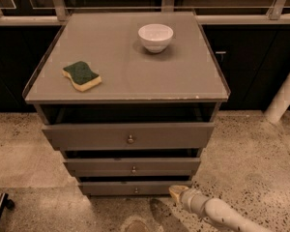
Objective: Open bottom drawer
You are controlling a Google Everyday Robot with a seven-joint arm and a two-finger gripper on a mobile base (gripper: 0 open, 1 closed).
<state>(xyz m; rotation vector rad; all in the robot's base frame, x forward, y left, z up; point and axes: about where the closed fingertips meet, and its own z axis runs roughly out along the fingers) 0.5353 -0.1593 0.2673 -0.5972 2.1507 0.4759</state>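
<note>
The bottom drawer (111, 188) is the lowest and narrowest of three grey-brown fronts, with a small round metal knob (136, 190). Above it are the middle drawer (132, 166) and the widest top drawer (128, 136). All three fronts stand out a little from the cabinet. My gripper (175, 193) is at the end of a white arm that comes in from the lower right. It is low near the floor, just right of the bottom drawer's front and right of its knob, apart from the knob.
On the cabinet top (130, 76) lie a green and yellow sponge (81, 75) and a white bowl (155, 36). A white post (283, 95) stands at the right. Dark cabinets run behind. A dark object (0, 209) sits on the speckled floor at lower left.
</note>
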